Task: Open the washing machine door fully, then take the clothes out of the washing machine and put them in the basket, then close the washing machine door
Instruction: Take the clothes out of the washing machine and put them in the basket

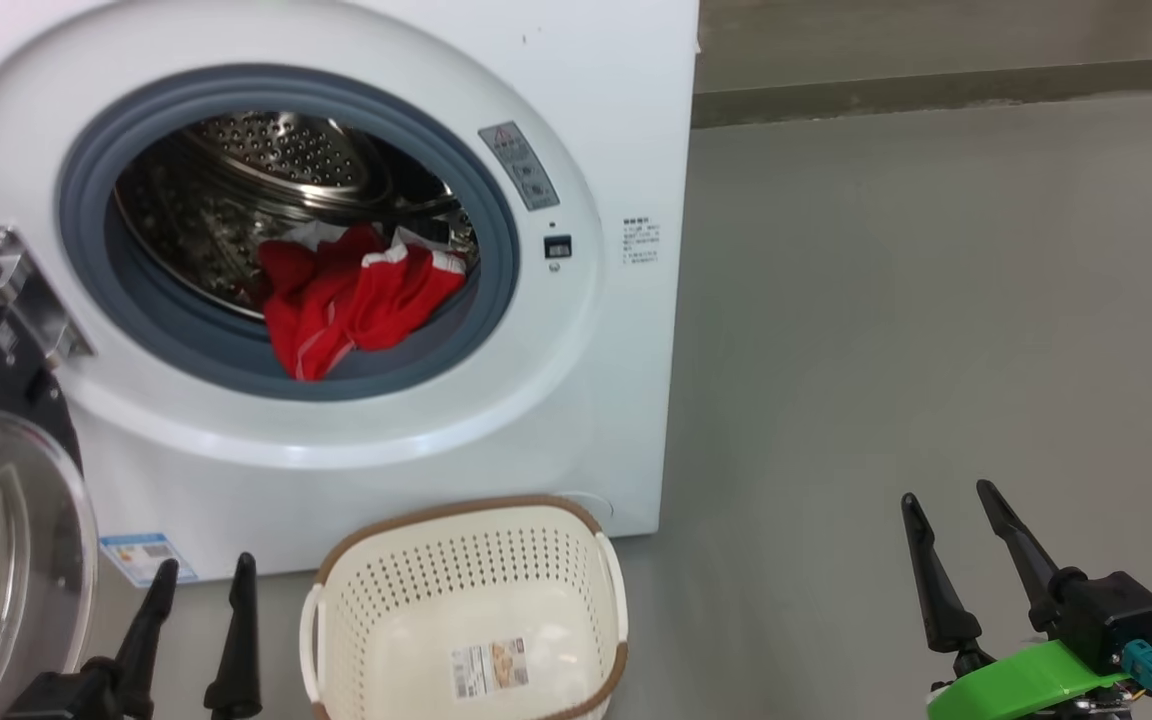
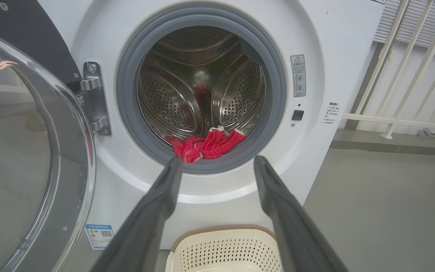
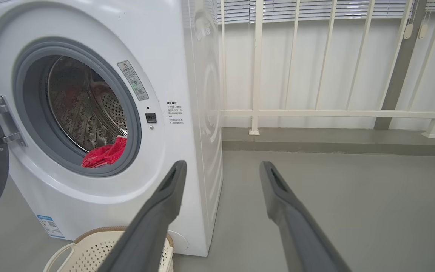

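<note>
door: swung open, left of the opening.
clothes: red heap on the drum's front edge, spilling onto the grey ring; long axis across the opening.
left gripper: jaws wide apart, empty; clothes lie straight ahead and above, so it looks the nearer arm.
right gripper: jaws apart, empty, beyond the washer's right side.
basket: below the opening.

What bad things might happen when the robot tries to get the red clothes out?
1. The red clothes lie partly over the grey rubber ring, so they might snag there, or drop on the floor and miss the basket.
2. The open door stands close beside the left fingers, so that arm might bump it as it reaches in.
</note>
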